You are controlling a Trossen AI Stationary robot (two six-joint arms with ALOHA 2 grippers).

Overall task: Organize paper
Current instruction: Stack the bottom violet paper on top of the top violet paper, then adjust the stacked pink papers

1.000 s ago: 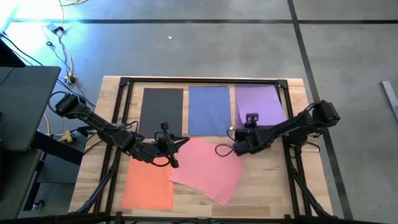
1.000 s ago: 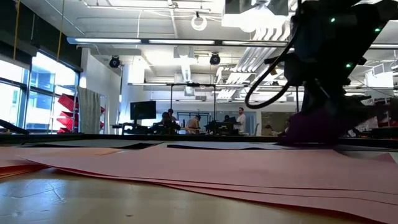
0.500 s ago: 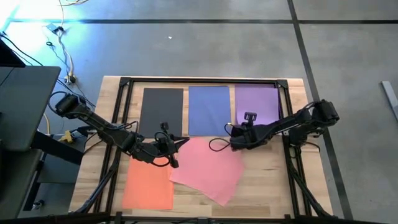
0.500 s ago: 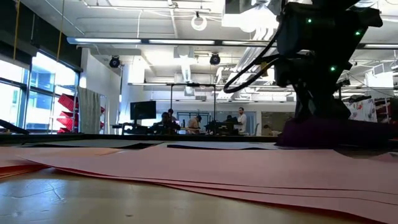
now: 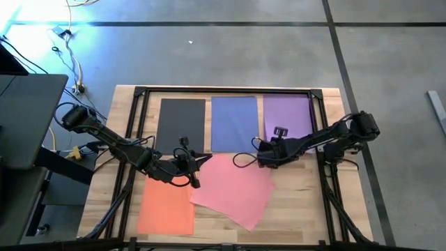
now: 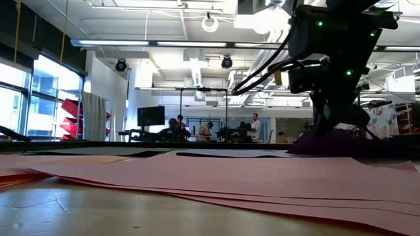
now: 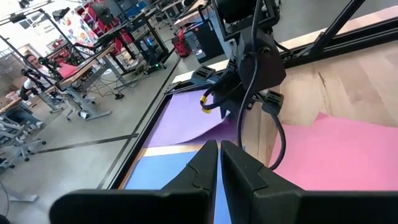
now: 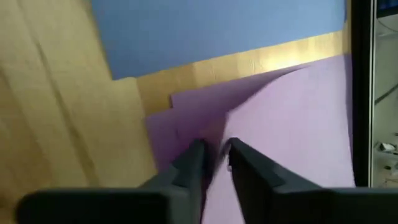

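While both arms are reaching in over the wooden table [image 5: 327, 209], a black frame [image 5: 223, 90] is enclosing most of its top, and all the paper is lying inside or across that frame.

Count: sheets of five colours, more than one each of purple and pink; two arms.
- dark grey sheet [image 5: 182, 124] lying flat at 11 o'clock of the table centre
- blue sheet [image 5: 234, 123] lying flat at 12 o'clock, just beside the grey one, apart from it
- purple sheets [image 5: 289, 115] lying at 1 o'clock, just beside the blue; the top one's near corner is lifting and curling, as the left wrist view is showing
- pink sheets [image 5: 233, 183] lying skewed at 6 o'clock, their upper corner pointing toward the gap below the blue
- orange sheet [image 5: 167, 206] lying at 7 o'clock, its right edge touching or slipping under the pink; cannot tell which

The right gripper [image 5: 261, 155] is sitting at the near left corner of the purple sheets, at about 3 o'clock of centre. In the right wrist view its fingers [image 8: 186, 168] are standing narrowly apart with the purple corner lying between them; cannot tell whether they are pinching it.

The left gripper [image 5: 197, 176] is hovering at 9 o'clock, over the pink sheets' left edge, its fingers [image 7: 205, 165] closed to a thin slit and holding nothing
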